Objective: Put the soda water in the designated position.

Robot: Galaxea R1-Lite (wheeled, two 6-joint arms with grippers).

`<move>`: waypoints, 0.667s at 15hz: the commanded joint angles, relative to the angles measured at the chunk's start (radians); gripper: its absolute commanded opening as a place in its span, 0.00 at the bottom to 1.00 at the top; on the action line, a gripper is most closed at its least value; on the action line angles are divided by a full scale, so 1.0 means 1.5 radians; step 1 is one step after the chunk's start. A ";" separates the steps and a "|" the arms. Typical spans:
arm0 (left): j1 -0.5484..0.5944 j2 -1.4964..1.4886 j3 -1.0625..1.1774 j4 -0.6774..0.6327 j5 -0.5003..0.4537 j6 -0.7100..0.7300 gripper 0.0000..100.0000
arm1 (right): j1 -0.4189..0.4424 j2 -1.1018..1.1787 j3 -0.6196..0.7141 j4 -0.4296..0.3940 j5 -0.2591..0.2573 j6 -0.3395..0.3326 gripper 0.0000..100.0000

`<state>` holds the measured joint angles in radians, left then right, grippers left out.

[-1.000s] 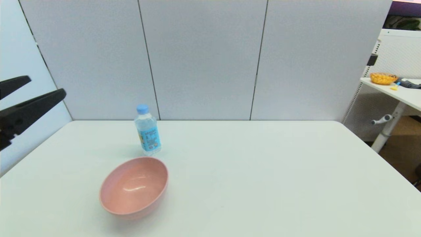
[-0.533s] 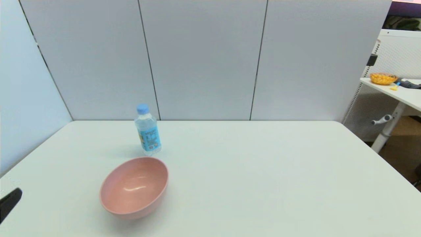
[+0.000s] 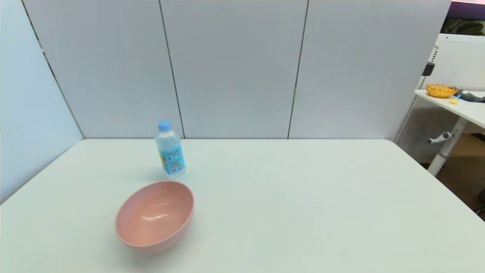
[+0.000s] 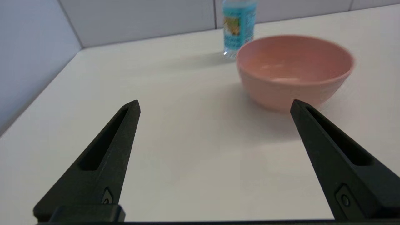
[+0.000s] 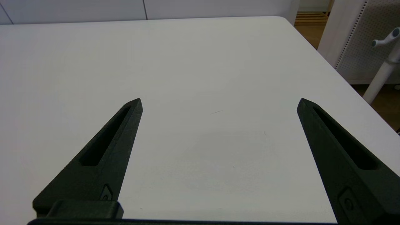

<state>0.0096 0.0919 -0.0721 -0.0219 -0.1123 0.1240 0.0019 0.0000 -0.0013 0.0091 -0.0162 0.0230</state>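
The soda water (image 3: 170,151), a small clear bottle with a light-blue cap and blue label, stands upright on the white table just behind the pink bowl (image 3: 155,215). In the left wrist view the soda water (image 4: 238,25) and the bowl (image 4: 293,70) lie well ahead of my left gripper (image 4: 215,104), which is open and empty near the table's left front. My right gripper (image 5: 219,102) is open over bare tabletop, holding nothing. Neither gripper shows in the head view. The designated position carries no mark that I can see.
Grey partition panels (image 3: 235,68) close the table's back and left side. The table's right edge (image 3: 432,178) drops off to a floor with another desk (image 3: 460,108) beyond it.
My left gripper dropped from the upper left of the head view and left it at the lower left. Bottle and bowl have not moved.
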 commanded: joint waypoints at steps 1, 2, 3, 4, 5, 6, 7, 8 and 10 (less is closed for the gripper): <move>-0.005 -0.060 0.048 0.016 0.059 -0.015 1.00 | 0.000 0.001 0.000 0.000 0.000 0.000 1.00; -0.004 -0.060 0.048 0.016 0.060 -0.032 1.00 | 0.001 0.000 0.000 0.000 0.000 0.000 1.00; -0.004 -0.060 0.048 0.016 0.061 -0.045 1.00 | 0.000 0.001 0.000 0.000 0.000 0.000 1.00; -0.004 -0.060 0.048 0.017 0.063 -0.052 1.00 | 0.000 0.001 0.000 0.000 0.000 0.000 1.00; -0.004 -0.060 0.048 0.017 0.063 -0.053 1.00 | 0.001 0.001 0.000 0.000 0.001 0.000 1.00; -0.004 -0.060 0.048 0.016 0.065 -0.057 1.00 | 0.000 0.000 0.000 0.000 0.001 0.000 1.00; -0.004 -0.060 0.048 0.016 0.065 -0.063 1.00 | 0.000 0.000 0.000 0.000 0.000 0.000 1.00; -0.004 -0.060 0.048 0.015 0.065 -0.068 1.00 | 0.001 0.001 0.000 0.000 0.000 0.000 1.00; -0.004 -0.060 0.048 0.015 0.065 -0.070 1.00 | 0.001 0.001 0.000 0.000 0.001 0.000 1.00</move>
<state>0.0028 -0.0013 -0.0004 0.0000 -0.0153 0.0183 0.0019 0.0004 -0.0013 0.0091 -0.0164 0.0234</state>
